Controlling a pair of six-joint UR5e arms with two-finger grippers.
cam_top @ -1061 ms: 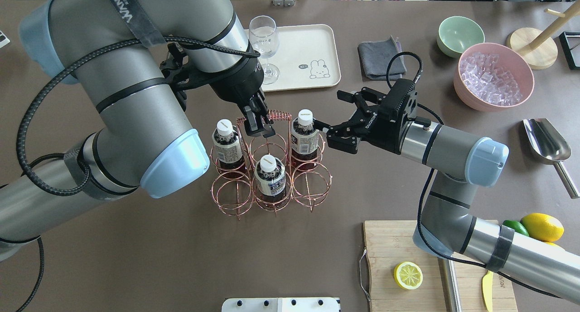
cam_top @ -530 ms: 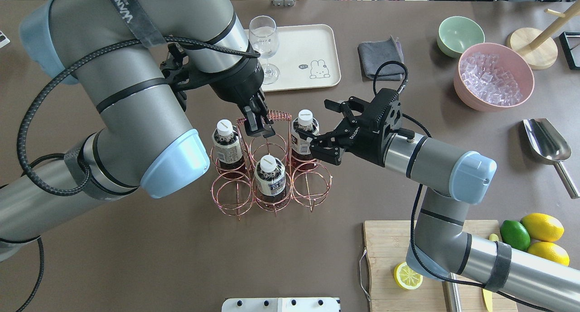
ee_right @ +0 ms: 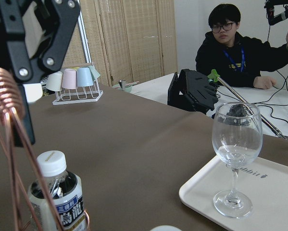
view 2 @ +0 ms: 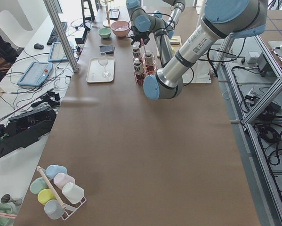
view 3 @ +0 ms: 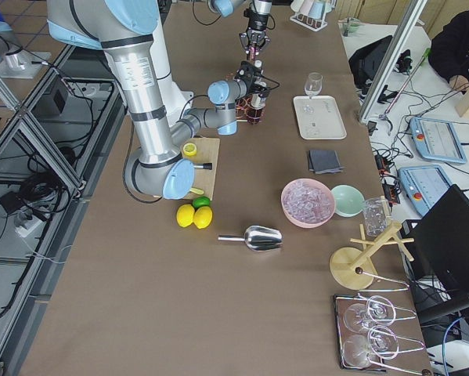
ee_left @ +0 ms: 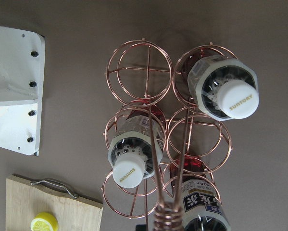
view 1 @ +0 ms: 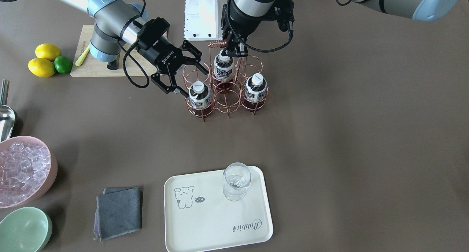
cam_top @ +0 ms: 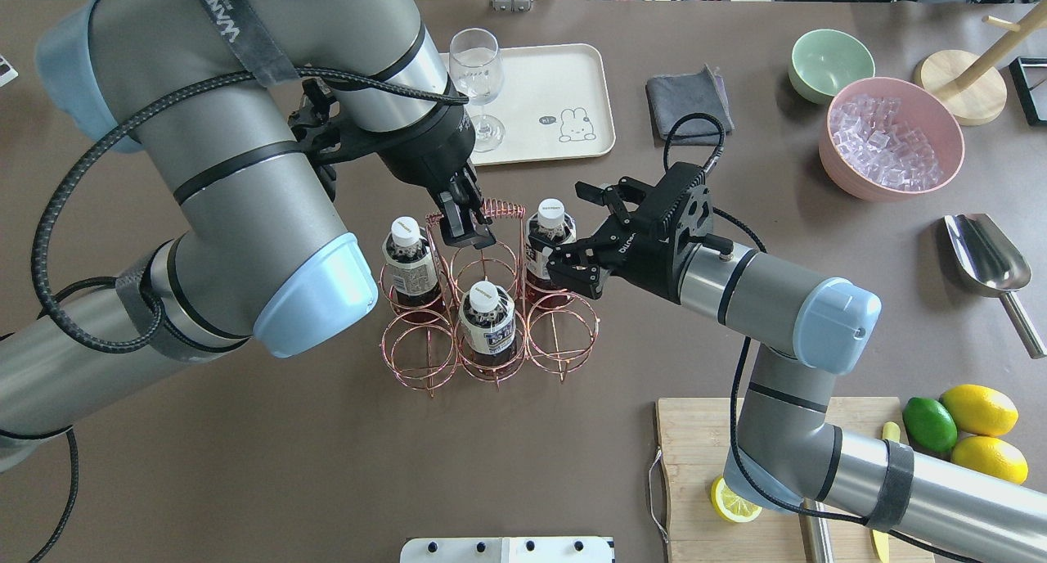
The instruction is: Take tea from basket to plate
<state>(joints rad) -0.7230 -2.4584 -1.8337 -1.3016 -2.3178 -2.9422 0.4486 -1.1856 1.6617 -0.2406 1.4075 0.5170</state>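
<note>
The basket point(cam_top: 491, 301), a copper wire rack, holds three tea bottles point(cam_top: 487, 317) point(cam_top: 405, 260) point(cam_top: 550, 244) in the middle of the table. My left gripper point(cam_top: 466, 223) is shut on the left end of the basket's coiled handle point(cam_top: 503, 211), which also shows in the left wrist view point(ee_left: 168, 219). My right gripper point(cam_top: 560, 231) is open, its fingers on either side of the upper part of the right-hand bottle point(view 1: 198, 96). The cream plate point(cam_top: 564, 80) lies beyond the basket with a clear glass point(cam_top: 478, 80) standing on it.
A grey cloth point(cam_top: 687, 105), a green bowl point(cam_top: 830, 64) and a pink bowl of ice point(cam_top: 891, 137) lie at the far right. A metal scoop point(cam_top: 986, 252) is at the right edge. A cutting board point(cam_top: 703, 440) with a lemon half, plus lemons and a lime point(cam_top: 928, 423), lies at the near right.
My right gripper has moved left, still open, until its fingers flank the right-hand bottle. The left gripper and the basket have stayed put.
</note>
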